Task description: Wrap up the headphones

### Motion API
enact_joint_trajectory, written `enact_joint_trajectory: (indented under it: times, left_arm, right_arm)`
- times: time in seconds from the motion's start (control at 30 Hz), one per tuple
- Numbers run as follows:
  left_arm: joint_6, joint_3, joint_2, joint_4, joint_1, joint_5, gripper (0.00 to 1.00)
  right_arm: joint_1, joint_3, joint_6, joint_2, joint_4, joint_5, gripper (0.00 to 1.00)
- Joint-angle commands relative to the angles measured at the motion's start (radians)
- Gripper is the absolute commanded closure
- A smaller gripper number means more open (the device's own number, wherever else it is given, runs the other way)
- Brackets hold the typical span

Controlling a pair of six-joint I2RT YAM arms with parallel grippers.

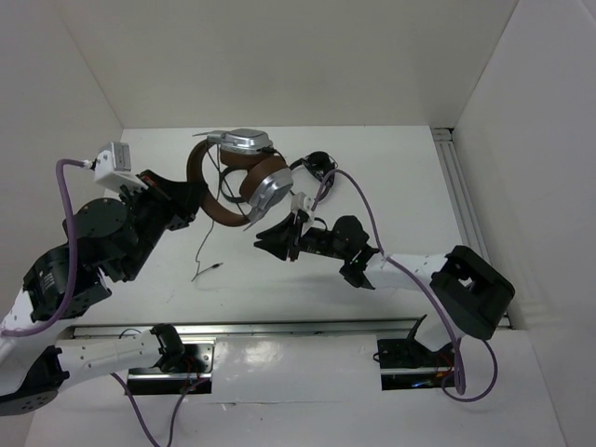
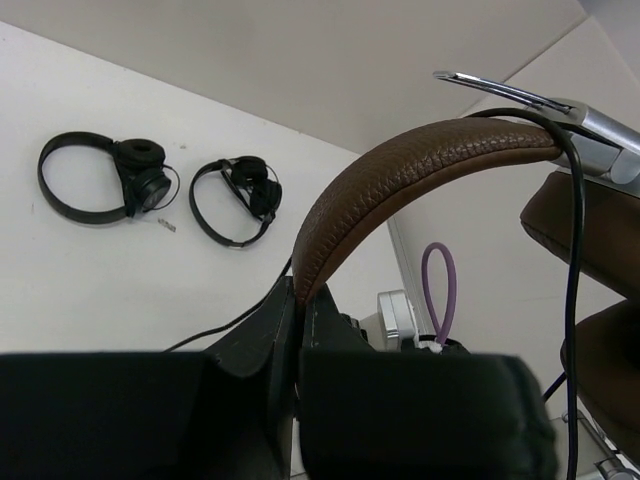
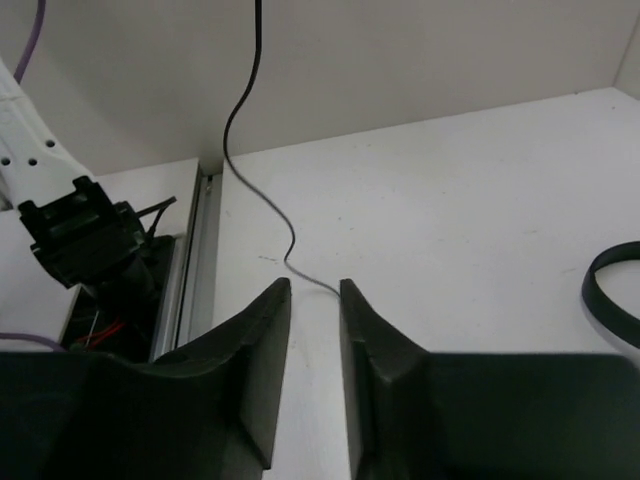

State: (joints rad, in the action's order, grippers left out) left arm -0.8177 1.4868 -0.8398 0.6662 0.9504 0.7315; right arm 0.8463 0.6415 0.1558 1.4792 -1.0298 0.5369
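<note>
The headphones hang above the table by their brown headband (image 1: 207, 197) (image 2: 400, 170), with the silver earcups (image 1: 246, 142) at the far side. My left gripper (image 1: 191, 200) (image 2: 298, 298) is shut on the headband. The thin black cable (image 2: 573, 250) lies over the band; in the top view the cable (image 1: 203, 244) trails down to its plug on the table. My right gripper (image 1: 270, 236) (image 3: 315, 290) is just below the lower earcup (image 1: 270, 191), open, with nothing between its jaws. The cable (image 3: 240, 110) runs down past its right fingertip.
Two small all-black headphones (image 2: 95, 180) (image 2: 235, 200) lie on the table; one (image 1: 317, 166) shows beside the right arm, and a black band (image 3: 610, 290) is at the right wrist view's edge. White walls enclose the table. A metal rail (image 1: 461, 200) runs along its right side.
</note>
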Motion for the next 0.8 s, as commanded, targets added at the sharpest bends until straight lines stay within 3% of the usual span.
enact_joint_trajectory:
  times: [0.0,0.07,0.27,0.3,0.33,0.47,0.7,0.77]
  left_arm:
    - [-0.049,0.038,0.027,-0.059,-0.002,-0.018,1.00]
    - [-0.049,0.038,0.027,-0.047,-0.002,-0.027,1.00]
    - [-0.058,0.038,0.018,-0.037,-0.002,-0.063,1.00]
    - [-0.058,0.047,0.018,-0.037,-0.002,-0.073,1.00]
    - [-0.058,0.047,0.018,-0.037,-0.002,-0.073,1.00]
    - [-0.040,0.056,0.008,-0.037,-0.002,-0.095,1.00]
    - [-0.040,0.046,0.018,-0.037,-0.002,-0.095,1.00]
    - [-0.031,0.046,0.018,-0.037,-0.002,-0.104,1.00]
  right_arm:
    - [0.002,0.033,0.008,0.009,-0.177,-0.055,0.64]
    - [0.002,0.034,0.031,0.021,-0.241,-0.064,0.54]
    - [0.002,0.075,0.180,0.153,-0.459,0.000,0.53]
    - [0.002,0.096,0.238,0.197,-0.528,0.035,0.51]
    - [0.002,0.096,0.263,0.220,-0.561,0.050,0.41]
    - [0.002,0.127,0.363,0.323,-0.700,0.083,0.40]
    - [0.002,0.118,0.328,0.297,-0.668,0.066,0.40]
    - [0.011,0.080,0.246,0.238,-0.593,-0.036,0.40]
